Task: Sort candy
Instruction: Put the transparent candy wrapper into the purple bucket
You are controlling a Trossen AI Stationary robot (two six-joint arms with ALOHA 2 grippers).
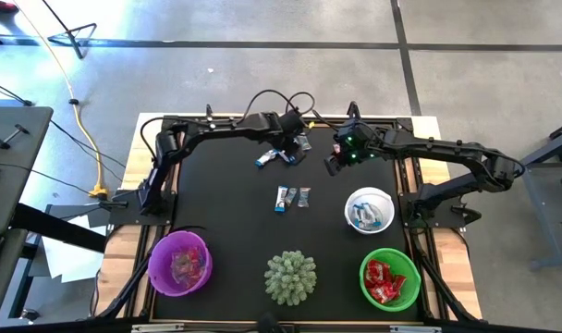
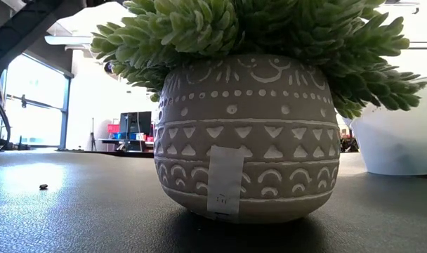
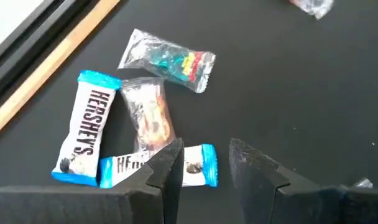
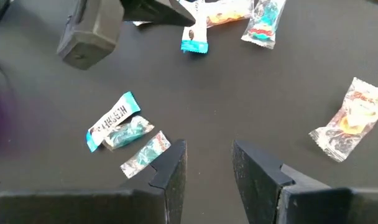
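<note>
Loose candy (image 1: pixel 291 196) lies flat on the black mat in two groups: a far cluster (image 1: pixel 283 154) of two blue-and-white Hershey's bars (image 3: pixel 86 135), an orange-filled clear wrapper (image 3: pixel 150 116) and a clear one with teal and red (image 3: pixel 168 59), all touching or just beside one another, and a mid-table trio of a blue-and-white bar (image 4: pixel 112 119) with two clear teal sweets (image 4: pixel 145 153). One clear pack with orange-yellow filling (image 4: pixel 349 118) lies apart. Sorted candy fills three near bowls: pinkish in the left purple one (image 1: pixel 184 266), blue-and-white in the white one (image 1: pixel 365 215), red in the green one (image 1: pixel 384 280).

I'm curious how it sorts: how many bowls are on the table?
3: a purple bowl at the near left, a green bowl at the near right, and a white bowl just beyond the green one.
</note>
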